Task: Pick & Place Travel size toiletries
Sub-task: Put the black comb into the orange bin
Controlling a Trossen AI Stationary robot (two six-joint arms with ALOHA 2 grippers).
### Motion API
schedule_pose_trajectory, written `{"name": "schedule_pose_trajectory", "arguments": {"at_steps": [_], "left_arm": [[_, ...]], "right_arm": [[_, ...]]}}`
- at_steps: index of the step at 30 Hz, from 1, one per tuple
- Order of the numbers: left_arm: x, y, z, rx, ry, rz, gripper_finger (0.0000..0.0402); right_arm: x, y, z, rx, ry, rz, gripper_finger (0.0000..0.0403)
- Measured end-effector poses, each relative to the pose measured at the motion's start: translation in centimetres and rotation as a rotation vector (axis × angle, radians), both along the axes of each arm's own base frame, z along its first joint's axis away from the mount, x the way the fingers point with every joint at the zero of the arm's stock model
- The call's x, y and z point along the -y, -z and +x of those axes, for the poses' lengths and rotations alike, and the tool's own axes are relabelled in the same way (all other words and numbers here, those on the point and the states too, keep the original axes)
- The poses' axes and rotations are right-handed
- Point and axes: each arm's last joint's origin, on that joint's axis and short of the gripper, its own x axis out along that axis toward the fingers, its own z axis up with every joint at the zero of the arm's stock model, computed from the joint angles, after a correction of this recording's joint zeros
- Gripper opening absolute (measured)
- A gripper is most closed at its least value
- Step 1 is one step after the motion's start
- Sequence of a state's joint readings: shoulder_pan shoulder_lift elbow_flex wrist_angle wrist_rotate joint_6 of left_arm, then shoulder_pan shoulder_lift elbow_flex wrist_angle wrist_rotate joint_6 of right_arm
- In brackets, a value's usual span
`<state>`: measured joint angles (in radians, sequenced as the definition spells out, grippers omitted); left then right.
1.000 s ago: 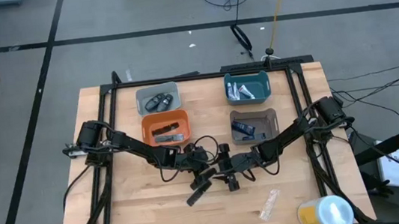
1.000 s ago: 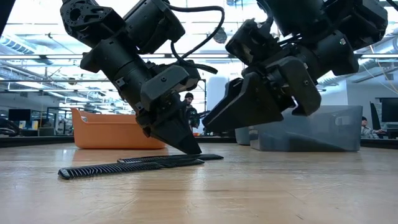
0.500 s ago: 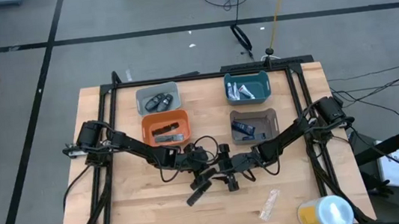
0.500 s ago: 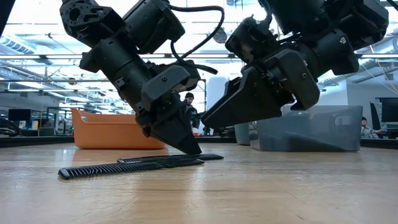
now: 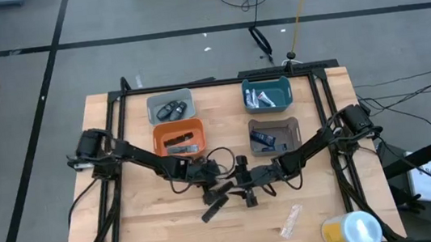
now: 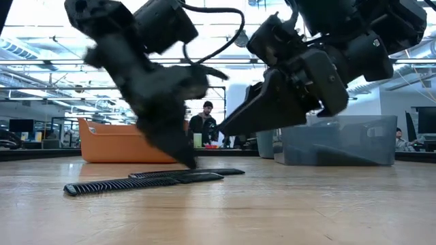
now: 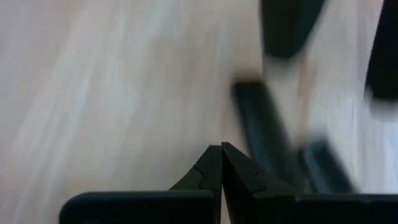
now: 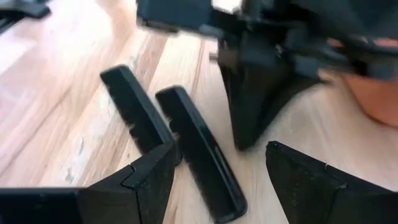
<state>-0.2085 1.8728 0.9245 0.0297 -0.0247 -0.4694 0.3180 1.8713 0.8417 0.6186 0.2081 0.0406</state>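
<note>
Table pale wood, smooth grain; black combs matt plastic; orange bin smooth plastic

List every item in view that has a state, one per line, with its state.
Left pincer: shut, empty, beside the combs.
Right pincer: open, over the combs.
Two black combs: flat on the table, ungripped.
Orange bin: holds dark items.
Teal bin: holds white tubes.

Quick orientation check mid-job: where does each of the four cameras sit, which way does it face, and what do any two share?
High view: overhead, straight down on the wooden table; both arms show.
Low view: table height, level across; both arms above two black combs.
Left wrist view: past the shut left gripper at wood and a black comb.
Right wrist view: past the open right gripper at both combs and the left gripper.
Shared: combs in the low and right wrist views.
</note>
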Motion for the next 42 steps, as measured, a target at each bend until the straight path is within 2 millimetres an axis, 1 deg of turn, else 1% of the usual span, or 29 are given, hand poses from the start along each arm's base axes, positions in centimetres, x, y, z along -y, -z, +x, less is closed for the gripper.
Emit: {"name": "schedule_pose_trajectory", "arguments": {"at_steps": [3, 6, 7, 9, 11, 13, 16, 18, 21, 25, 29, 31, 34, 37, 42], "left_arm": [[0.2, -1.8, -1.7, -0.073, 0.008, 0.038, 0.0004], [0.6, -4.3, -3.2, -0.087, -0.008, 0.092, 0.0001], [0.8, -4.8, -3.7, -0.099, -0.014, 0.094, 0.0003], [1.4, -5.4, -4.5, -0.12, -0.031, 0.073, 0.0009], [2.0, -5.5, -5.1, -0.151, -0.051, 0.055, 0.0016], [2.4, -5.4, -5.4, -0.185, -0.07, 0.025, 0.0025], [2.5, -4.4, -5.4, -0.233, -0.122, 0.0, 0.0048], [2.7, -3.8, -4.8, -0.211, -0.125, -0.01, 0.0074], [2.8, -3.0, -3.5, -0.145, -0.12, -0.037, 0.0124], [2.6, -2.0, -2.6, -0.127, -0.101, -0.075, 0.0189], [2.2, -0.9, -2.2, -0.154, -0.139, -0.086, 0.0231], [2.1, -0.4, -1.8, -0.151, -0.154, -0.086, 0.0242], [1.9, 0.4, -1.4, -0.132, -0.144, -0.08, 0.0247], [1.8, 0.6, -0.7, -0.083, -0.101, -0.094, 0.0242], [1.4, 0.3, 0.0, -0.025, -0.06, -0.15, 0.0224]], "right_arm": [[0.0, -0.4, 0.2, 0.044, 0.003, 0.014, 0.0238], [-0.2, -0.9, 0.4, 0.094, -0.002, 0.03, 0.0238], [-0.3, -1.0, 0.4, 0.105, -0.006, 0.029, 0.0238], [-0.5, -0.9, 0.5, 0.127, -0.018, 0.016, 0.0238], [-0.6, -0.4, 0.6, 0.143, -0.027, 0.008, 0.0238], [-0.6, -0.1, 0.8, 0.158, -0.024, 0.017, 0.0238], [-0.6, 1.2, 1.4, 0.116, -0.009, 0.028, 0.0238], [-0.6, 2.3, 1.2, 0.049, -0.012, 0.001, 0.024], [-0.9, 2.8, 1.6, -0.065, -0.013, -0.052, 0.0253], [-2.0, 1.7, 2.8, -0.171, -0.027, -0.111, 0.0281], [-2.8, 0.3, 3.9, -0.278, -0.072, -0.191, 0.0304], [-2.8, -0.1, 4.0, -0.329, -0.071, -0.207, 0.0308], [-1.9, 0.0, 4.1, -0.361, -0.047, -0.201, 0.0305], [-1.1, 0.3, 4.1, -0.384, -0.028, -0.203, 0.0298], [0.4, 0.6, 4.2, -0.4, 0.037, -0.164, 0.0294]]}}
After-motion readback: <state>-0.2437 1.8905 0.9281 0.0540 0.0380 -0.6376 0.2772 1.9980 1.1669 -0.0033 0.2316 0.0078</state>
